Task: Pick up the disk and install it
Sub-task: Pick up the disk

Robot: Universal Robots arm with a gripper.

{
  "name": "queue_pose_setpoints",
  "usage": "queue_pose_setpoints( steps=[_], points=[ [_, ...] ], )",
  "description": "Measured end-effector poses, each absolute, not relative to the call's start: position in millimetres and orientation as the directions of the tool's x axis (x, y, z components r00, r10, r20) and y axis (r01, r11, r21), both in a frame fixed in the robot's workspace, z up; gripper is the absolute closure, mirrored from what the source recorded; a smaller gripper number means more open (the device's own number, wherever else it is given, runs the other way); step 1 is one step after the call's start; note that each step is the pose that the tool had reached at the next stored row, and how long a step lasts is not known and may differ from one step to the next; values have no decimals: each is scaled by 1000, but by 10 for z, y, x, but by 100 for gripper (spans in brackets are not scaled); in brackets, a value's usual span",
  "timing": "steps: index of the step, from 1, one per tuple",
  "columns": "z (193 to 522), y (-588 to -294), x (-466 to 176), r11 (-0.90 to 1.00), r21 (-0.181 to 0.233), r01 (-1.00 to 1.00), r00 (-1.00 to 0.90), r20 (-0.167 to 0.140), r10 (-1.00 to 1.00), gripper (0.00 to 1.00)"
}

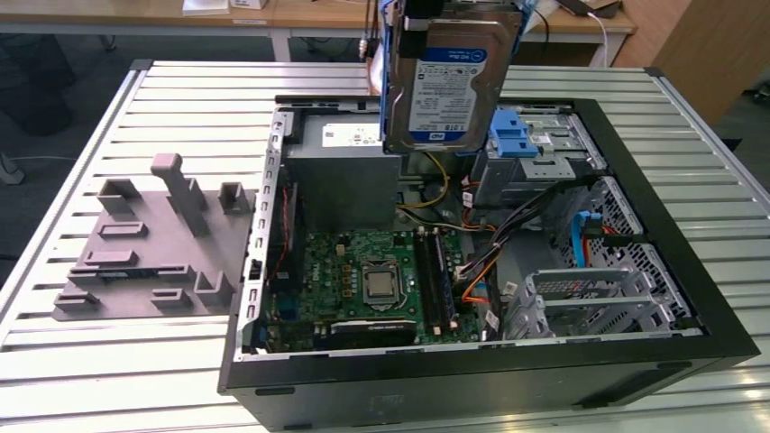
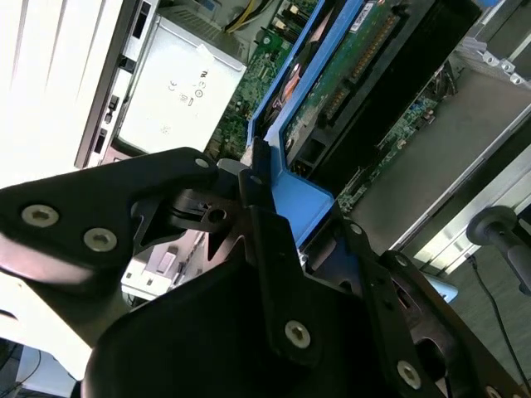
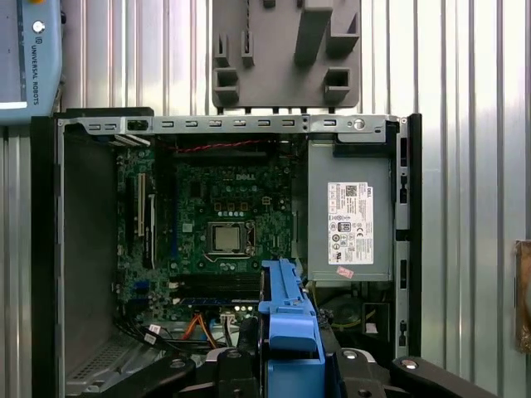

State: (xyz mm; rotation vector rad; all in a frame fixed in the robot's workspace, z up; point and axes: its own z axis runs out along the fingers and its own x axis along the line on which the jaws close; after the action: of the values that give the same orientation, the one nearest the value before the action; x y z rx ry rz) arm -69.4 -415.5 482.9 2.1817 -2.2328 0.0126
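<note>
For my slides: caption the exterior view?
The gripper holds the disk above the open computer case on the slatted table.

Soft, even light from overhead leaves the ribbed silver metal surface [image 1: 180,99] bright in the exterior view, with faint shadows beside the grey plastic fixture block [image 1: 151,244]. The inside of the open black computer case [image 1: 481,379] is dimmer. In the second wrist view the surface burns out to white, and my black tool [image 2: 282,199] is a dark, barely lit mass.
</note>
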Motion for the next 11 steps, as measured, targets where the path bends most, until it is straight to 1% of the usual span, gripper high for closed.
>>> queue_pose_setpoints(
  steps=[11],
  points=[
    [4824, -4210, -694, 23, 8, -1000, -23, 20, -1000, 64]
  ],
)
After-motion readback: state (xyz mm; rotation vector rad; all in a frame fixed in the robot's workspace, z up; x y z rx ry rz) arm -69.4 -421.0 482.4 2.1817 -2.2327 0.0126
